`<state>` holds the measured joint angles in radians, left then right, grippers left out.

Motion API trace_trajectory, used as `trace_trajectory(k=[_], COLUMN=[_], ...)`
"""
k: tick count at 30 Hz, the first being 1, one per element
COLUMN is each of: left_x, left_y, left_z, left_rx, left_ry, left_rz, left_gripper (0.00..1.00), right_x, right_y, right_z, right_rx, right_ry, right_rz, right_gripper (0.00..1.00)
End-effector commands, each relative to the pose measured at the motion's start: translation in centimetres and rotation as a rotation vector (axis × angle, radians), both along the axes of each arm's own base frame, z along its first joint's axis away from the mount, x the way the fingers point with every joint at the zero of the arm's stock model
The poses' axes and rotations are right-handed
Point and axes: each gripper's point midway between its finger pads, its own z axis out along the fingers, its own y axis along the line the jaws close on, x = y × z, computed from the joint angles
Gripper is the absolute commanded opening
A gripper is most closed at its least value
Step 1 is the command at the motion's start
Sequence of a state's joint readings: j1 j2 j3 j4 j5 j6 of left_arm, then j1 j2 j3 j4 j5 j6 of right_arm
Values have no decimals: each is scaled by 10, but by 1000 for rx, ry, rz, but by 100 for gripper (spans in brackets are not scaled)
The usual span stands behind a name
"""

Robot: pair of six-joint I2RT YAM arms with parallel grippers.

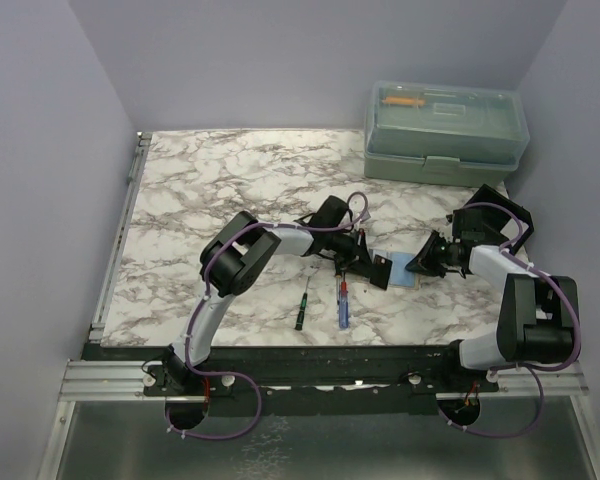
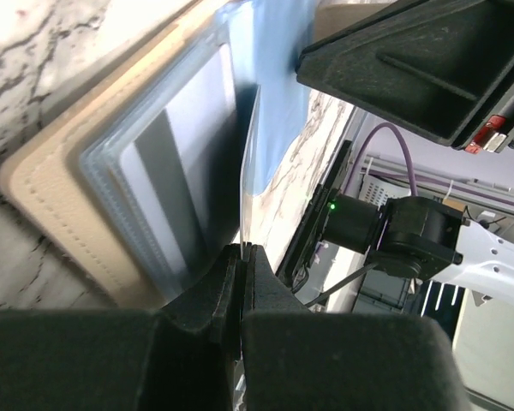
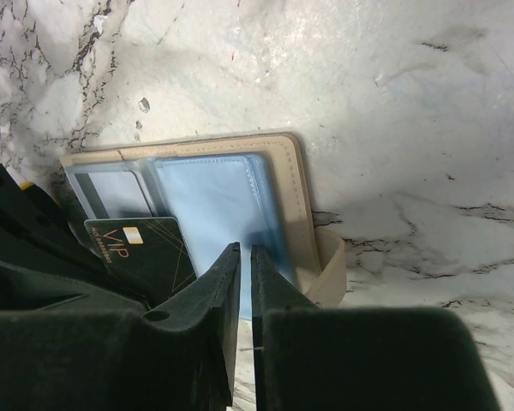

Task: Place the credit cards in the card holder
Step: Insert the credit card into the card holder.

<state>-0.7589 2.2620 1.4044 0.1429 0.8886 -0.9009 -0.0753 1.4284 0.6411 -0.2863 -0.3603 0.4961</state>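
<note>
The left end effector (image 2: 242, 253) has its 2 fingers pressed together on a black VIP card, holding it over the card holder (image 2: 47, 184). The right end effector (image 3: 245, 261) shows only a thin slit between its fingers, over a bluish sleeve; whether it pinches that sleeve I cannot tell. The holder lies open on the table (image 3: 394, 103) between both arms.

Its tan cover looks soft and its sleeves thin, slick and floppy. I judge a leaf is best taken at its free edge, and a stiff, light card by a short end, to slide in flat.

Both wrist views show a grey-striped card (image 2: 158, 175) seated in a sleeve. The right wrist view and the top view both show the black VIP card (image 3: 141, 248) in the left fingers. Only the top view takes in 2 screwdrivers (image 1: 302, 310) nearer the bases and the green toolbox (image 1: 445, 130) at the far edge.
</note>
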Motion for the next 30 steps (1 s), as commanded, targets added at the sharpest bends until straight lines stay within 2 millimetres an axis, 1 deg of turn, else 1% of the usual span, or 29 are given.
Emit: trace_trajectory(k=[1,8,17,24,30], left_x=[2,2,6,10,23], left_y=[5,3,-8,-13,-16], left_z=[-2,-9,-2,-8,-12], left_rx=[4,3,-45,-40,-22], left_ry=[8,37,34,53,23], left_rz=[23,17,-20,-10,54], left_gripper=[0,0,0,0,0], right_x=[-2,-3,-3,-3,-3], right_y=[-7,-7,-6,-5,-5], right_z=[-7,-7,-8,-8,-9], right_rx=[-44,-43,-38,-35,-34], right_ry=[31,34,40,40,41], right_rz=[5,5,9,12,14], right_gripper=[13,13,13,13,13])
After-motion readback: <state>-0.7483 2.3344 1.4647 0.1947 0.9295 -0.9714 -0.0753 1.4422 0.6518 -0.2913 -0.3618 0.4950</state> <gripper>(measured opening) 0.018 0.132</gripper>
